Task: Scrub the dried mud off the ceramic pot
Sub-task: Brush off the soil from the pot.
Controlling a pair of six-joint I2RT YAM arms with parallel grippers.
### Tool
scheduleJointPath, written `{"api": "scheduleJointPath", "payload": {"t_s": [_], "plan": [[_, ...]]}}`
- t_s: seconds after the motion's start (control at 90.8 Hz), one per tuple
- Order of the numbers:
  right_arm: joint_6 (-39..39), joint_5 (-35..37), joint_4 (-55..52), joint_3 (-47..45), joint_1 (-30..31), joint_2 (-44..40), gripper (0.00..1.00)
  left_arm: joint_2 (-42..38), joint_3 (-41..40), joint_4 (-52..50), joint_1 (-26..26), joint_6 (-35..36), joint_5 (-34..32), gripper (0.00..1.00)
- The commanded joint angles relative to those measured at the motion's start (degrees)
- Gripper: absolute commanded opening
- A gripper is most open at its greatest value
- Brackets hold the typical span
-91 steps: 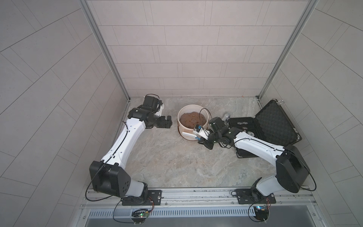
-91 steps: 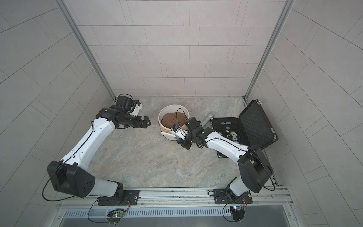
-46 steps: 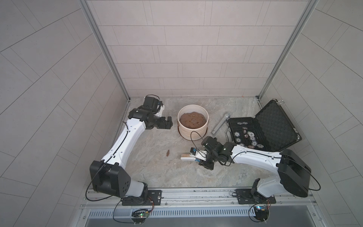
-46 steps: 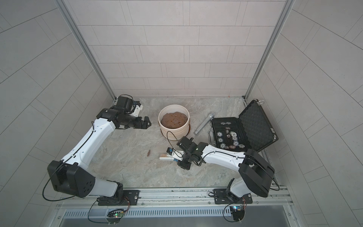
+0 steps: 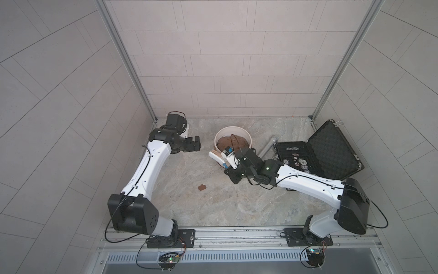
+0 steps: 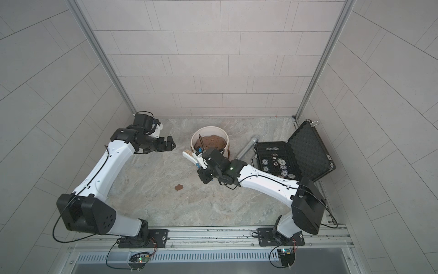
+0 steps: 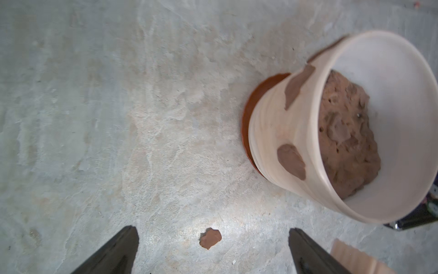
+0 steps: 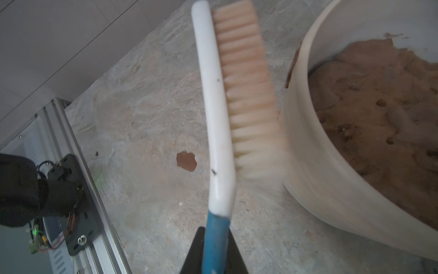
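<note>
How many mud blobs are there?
4. Three dried mud patches stick to the ceramic pot's outer wall; one lies loose on the floor. More may hide behind the pot.

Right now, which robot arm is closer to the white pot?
Right. The right gripper holds a brush with its bristles right beside the pot. The open left gripper hangs farther off, touching nothing.
</note>
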Motion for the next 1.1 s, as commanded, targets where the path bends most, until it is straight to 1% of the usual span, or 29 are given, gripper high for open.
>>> {"api": "scheduleJointPath", "payload": {"t_s": [0.0,0.055,0.11,0.242,0.407,0.517,0.671,0.837,0.925,1.013,1.09], "plan": [[18.36,6.75,0.58,3.03,3.48,2.82,0.00,-1.81,0.45,-1.30,3.75,-3.70,-0.02,1.00],[23.11,6.38,1.95,4.41,4.08,4.75,0.00,-2.59,-0.62,-0.80,5.04,-4.12,0.50,1.00],[26.03,7.16,1.85,6.43,4.54,6.70,0.00,-3.12,-1.52,-0.31,5.87,-4.16,1.66,1.00],[31.62,14.07,-4.09,12.79,4.68,11.72,0.00,-3.98,-2.46,-0.05,6.19,-3.84,3.31,1.00],[30.21,14.40,-5.27,18.78,4.30,17.72,0.00,-4.84,-2.82,0.25,6.23,-3.67,4.00,1.00],[28.99,15.60,-5.94,21.40,3.89,19.16,0.00,-5.31,-3.26,0.39,6.23,-3.55,4.58,1.00],[29.63,16.21,-7.39,22.71,3.10,19.59,0.00,-6.05,-4.17,0.99,6.18,-3.16,5.04,1.00],[30.74,17.28,-7.93,21.99,1.76,20.39,0.00,-6.27,-4.90,1.49,6.23,-2.93,5.56,1.00],[31.99,15.33,-8.33,21.78,0.10,21.87,0.00,-6.10,-5.01,1.54,6.24,-2.93,6.09,1.00],[33.72,9.95,-8.82,21.38,-1.81,24.16,0.00,-5.85,-5.06,1.47,6.23,-2.88,6.49,1.00],[32.47,7.11,-7.78,20.20,-2.13,25.63,0.00,-5.96,-5.33,1.53,6.23,-2.76,6.61,1.00]]}}
